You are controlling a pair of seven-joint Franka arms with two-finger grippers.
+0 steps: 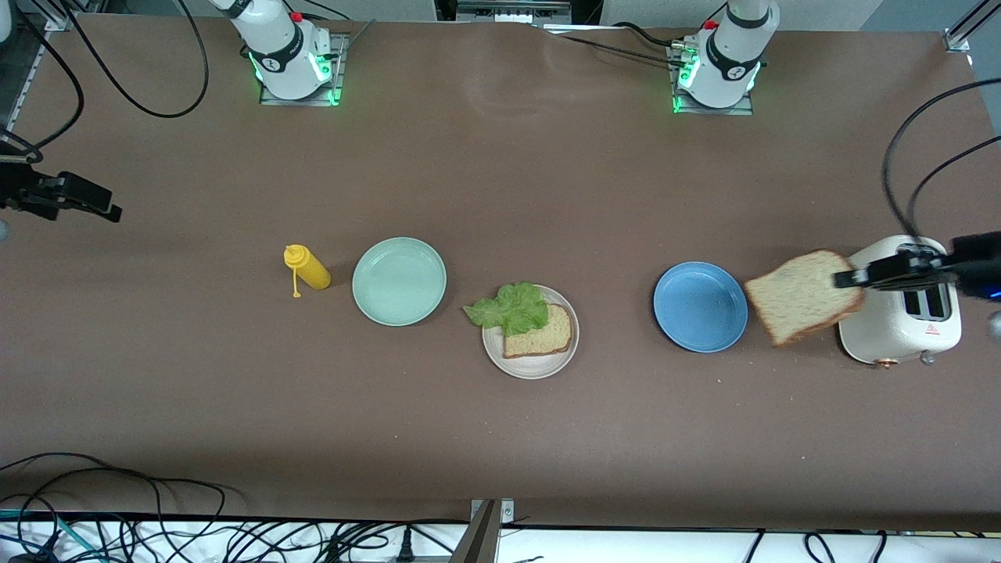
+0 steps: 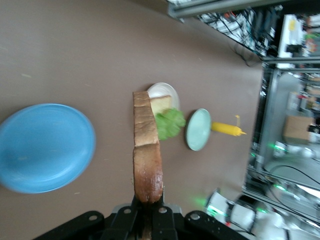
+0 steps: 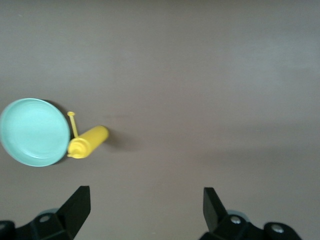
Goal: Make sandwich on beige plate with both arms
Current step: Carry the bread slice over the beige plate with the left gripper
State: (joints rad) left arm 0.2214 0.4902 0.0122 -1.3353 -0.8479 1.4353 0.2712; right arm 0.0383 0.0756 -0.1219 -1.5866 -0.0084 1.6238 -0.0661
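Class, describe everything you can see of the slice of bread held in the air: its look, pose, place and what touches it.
The slice of bread is square, tan and faintly speckled, with a darker brown crust around its edge. It looks soft and whole. The left end effector is shut on one edge and holds it up, tilted, over the table between the blue plate and the white toaster. Nothing else touches it. In the left wrist view it shows edge-on.

even overhead light, soft shadows (held bread (image 1: 801, 297) blurred)
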